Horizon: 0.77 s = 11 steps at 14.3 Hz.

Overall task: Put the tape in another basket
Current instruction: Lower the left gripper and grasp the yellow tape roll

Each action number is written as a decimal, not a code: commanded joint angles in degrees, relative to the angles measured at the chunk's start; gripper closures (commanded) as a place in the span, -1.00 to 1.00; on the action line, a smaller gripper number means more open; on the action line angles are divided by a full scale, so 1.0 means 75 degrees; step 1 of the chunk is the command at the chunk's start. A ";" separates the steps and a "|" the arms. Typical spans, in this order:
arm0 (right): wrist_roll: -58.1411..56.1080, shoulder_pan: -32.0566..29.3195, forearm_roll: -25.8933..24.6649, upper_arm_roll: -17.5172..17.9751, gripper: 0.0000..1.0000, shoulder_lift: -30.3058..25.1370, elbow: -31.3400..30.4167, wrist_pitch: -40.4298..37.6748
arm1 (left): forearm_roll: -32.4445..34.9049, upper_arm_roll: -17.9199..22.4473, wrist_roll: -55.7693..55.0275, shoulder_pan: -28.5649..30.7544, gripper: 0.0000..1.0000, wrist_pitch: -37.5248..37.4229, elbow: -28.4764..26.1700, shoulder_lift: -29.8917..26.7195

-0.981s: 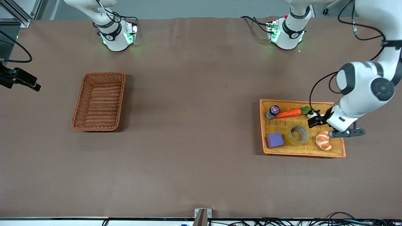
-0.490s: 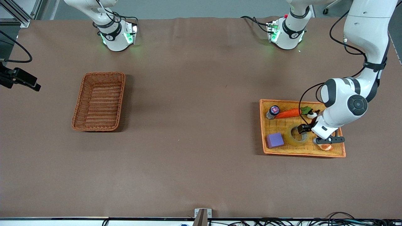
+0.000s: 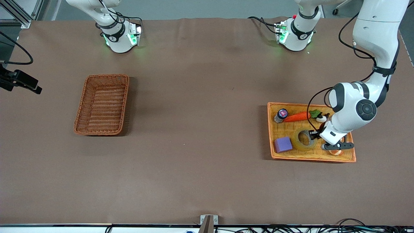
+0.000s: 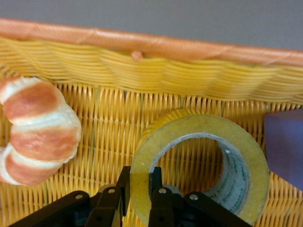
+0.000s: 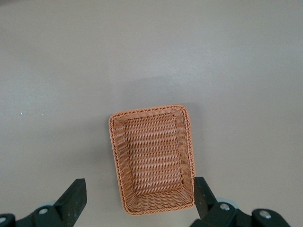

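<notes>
Your left gripper (image 4: 138, 196) pinches the wall of the tape (image 3: 305, 139), one finger inside the ring, in the yellow tray (image 3: 310, 156) between cube (image 3: 283, 144) and croissant (image 4: 35, 130). Your right gripper (image 5: 137, 201), fingers spread, waits high over the empty basket (image 3: 102, 104), with bare table between tray and basket.

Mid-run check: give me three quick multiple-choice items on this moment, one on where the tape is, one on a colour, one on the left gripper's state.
1. Where is the tape?
A. in the yellow-orange tray
B. in the reddish-brown basket
C. on the bare table

2. What colour is the cube beside the tape?
A. green
B. purple
C. red

3. What is the left gripper doing?
A. hanging open over the basket
B. gripping the croissant
C. closed on the tape's wall

Answers: 1 A, the tape lies on the tray's weave; 2 B, both views show purple; 3 C, one finger inside the ring, one outside. The right gripper waits open over the basket.
</notes>
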 commanded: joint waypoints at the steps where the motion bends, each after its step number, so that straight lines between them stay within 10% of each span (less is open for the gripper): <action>1: -0.0102 -0.0058 0.0186 -0.0010 -1.00 -0.0043 -0.0087 0.0066 | 0.0065 -0.0033 0.0186 0.0002 1.00 -0.0693 0.0119 -0.0838; 6: -0.0102 -0.0058 0.0186 -0.0010 -1.00 -0.0043 -0.0087 0.0066 | 0.0042 -0.1062 -0.0408 -0.0080 1.00 -0.3190 0.1817 -0.1075; 11: -0.0102 -0.0058 0.0186 -0.0010 -1.00 -0.0043 -0.0087 0.0066 | 0.0077 -0.1686 -0.3125 -0.1378 1.00 -0.3404 0.2299 -0.0783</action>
